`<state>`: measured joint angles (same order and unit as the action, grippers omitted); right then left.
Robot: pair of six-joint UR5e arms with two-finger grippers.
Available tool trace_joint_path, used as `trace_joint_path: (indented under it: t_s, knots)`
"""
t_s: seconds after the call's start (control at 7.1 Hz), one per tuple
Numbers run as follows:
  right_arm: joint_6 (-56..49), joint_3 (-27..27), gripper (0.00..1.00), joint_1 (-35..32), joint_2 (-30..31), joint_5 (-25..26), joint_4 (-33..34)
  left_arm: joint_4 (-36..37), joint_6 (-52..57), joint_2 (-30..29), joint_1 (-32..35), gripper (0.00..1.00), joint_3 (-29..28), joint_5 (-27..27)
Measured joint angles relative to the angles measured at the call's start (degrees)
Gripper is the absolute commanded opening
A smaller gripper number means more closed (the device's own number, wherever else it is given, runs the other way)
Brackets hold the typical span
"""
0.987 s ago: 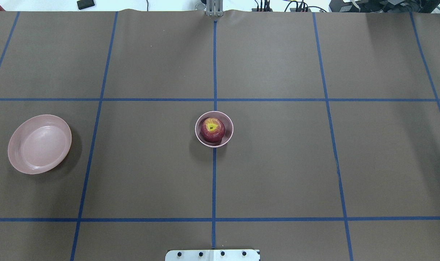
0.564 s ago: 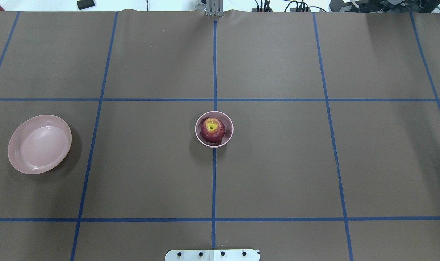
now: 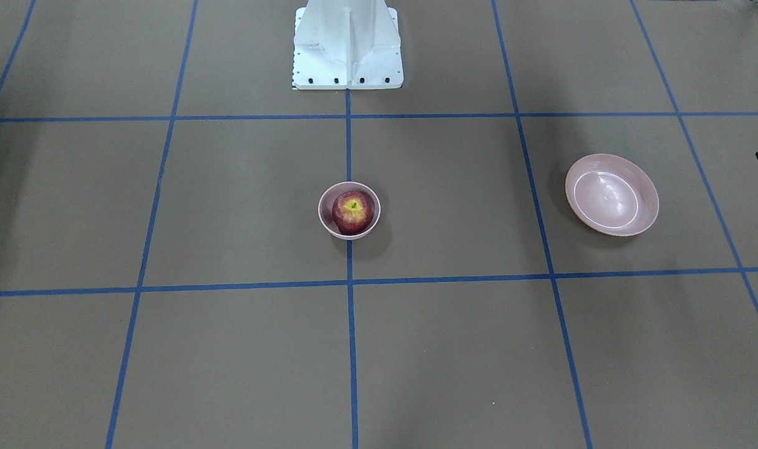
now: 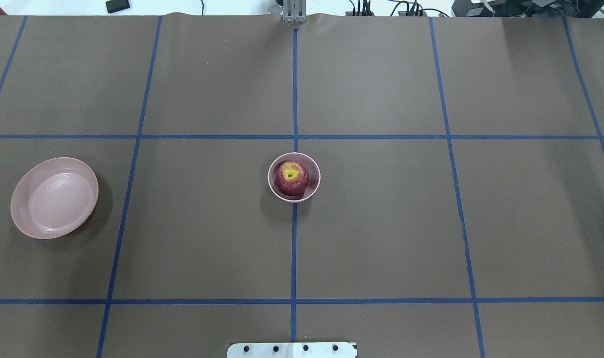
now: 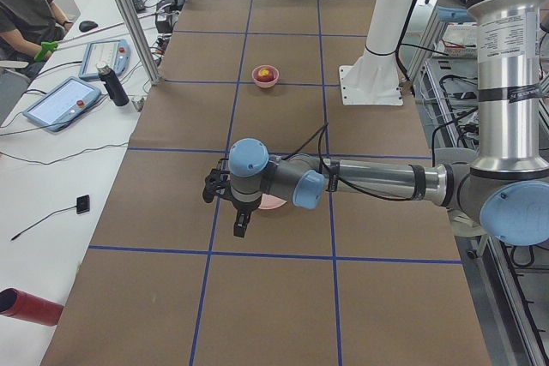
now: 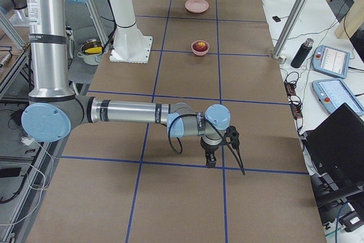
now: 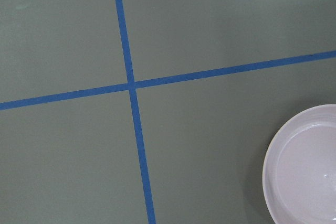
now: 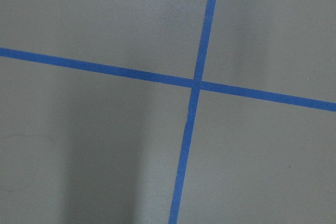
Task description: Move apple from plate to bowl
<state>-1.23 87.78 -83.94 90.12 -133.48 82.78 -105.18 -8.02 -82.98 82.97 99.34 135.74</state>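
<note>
The dark-red apple [image 4: 291,178] with a yellow patch at its stem sits inside the small deep pink bowl [image 4: 317,177] at the table's middle; both also show in the front view, apple [image 3: 352,212] and bowl [image 3: 322,212]. The wide shallow pink plate [image 4: 53,199] lies empty at the left, and shows in the front view [image 3: 609,196] and the left wrist view [image 7: 310,171]. My left gripper [image 5: 225,207] hovers to the left of the plate, seen only from the side. My right gripper [image 6: 223,155] hovers over bare table far from the bowl. The left one is open; I cannot tell whether the right one is open or shut.
The robot's white base [image 3: 347,50] stands at the table's near middle edge. Blue tape lines [image 4: 294,99] grid the brown table. Tablets, a bottle [image 6: 300,53] and a seated operator [image 5: 30,6] are beyond the far edge. A red cylinder [image 5: 26,306] lies off the left end.
</note>
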Motion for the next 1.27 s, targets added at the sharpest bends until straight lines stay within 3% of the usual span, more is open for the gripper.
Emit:
trace_joint_path:
  t_s: [0.7, 1.27]
  knots:
    - [0.2, -2.4, 1.00, 0.1, -1.7, 0.2, -0.2, -0.5, 0.1, -0.8, -0.1, 0.98, -0.1, 0.0]
    - [0.6, -1.0, 1.00, 0.1, -1.9, 2.0, -0.2, -1.1, 0.0, -0.5, 0.0, 0.98, 0.3, 0.0]
